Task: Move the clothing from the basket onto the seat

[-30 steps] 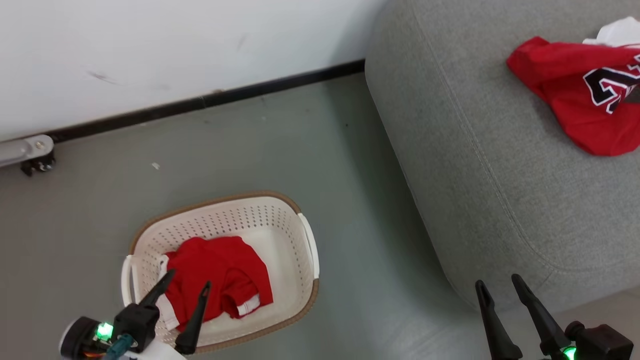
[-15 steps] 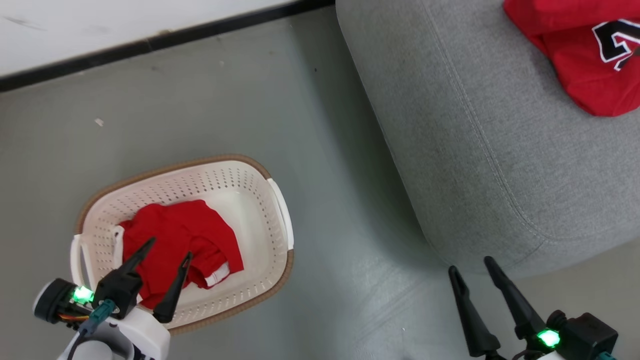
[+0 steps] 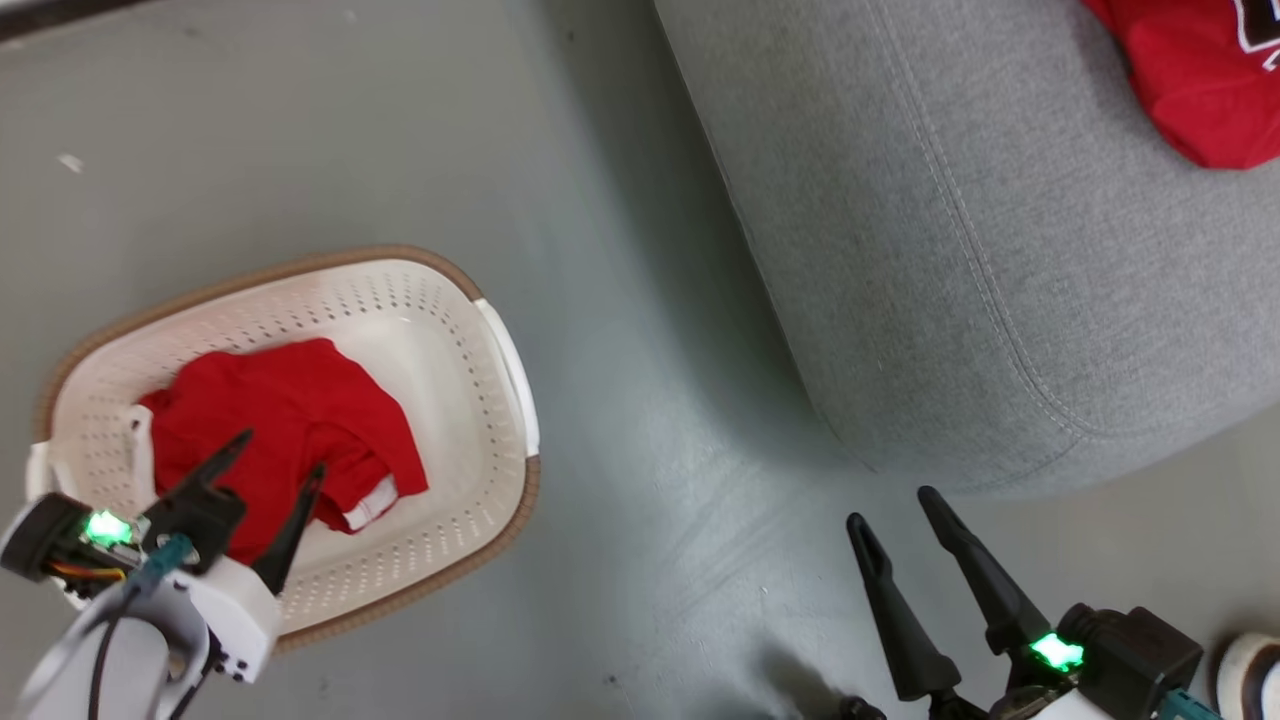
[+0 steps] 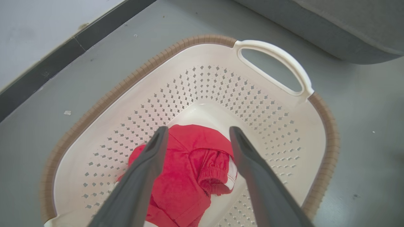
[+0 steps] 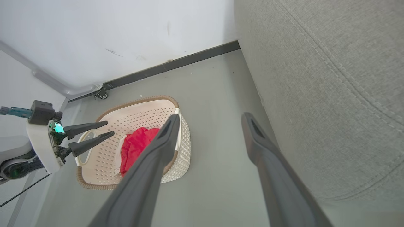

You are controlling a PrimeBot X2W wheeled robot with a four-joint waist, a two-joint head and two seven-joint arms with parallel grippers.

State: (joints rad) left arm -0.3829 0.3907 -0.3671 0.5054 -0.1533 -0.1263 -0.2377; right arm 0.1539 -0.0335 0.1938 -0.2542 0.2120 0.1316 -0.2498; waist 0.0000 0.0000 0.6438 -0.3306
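With your left gripper (image 3: 281, 455) spread wide above the red garment (image 3: 290, 400) in the basket (image 3: 420, 310) at the head view's lower left, drop onto its bunched middle before closing.

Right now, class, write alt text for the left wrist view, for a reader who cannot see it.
The open left tool hovers over a crumpled red garment lying in a cream perforated basket with a brown rim. The basket stands on a grey floor, a grey seat at top right.

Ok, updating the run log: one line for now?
left gripper open over garment in basket | right gripper open, empty | jersey on seat
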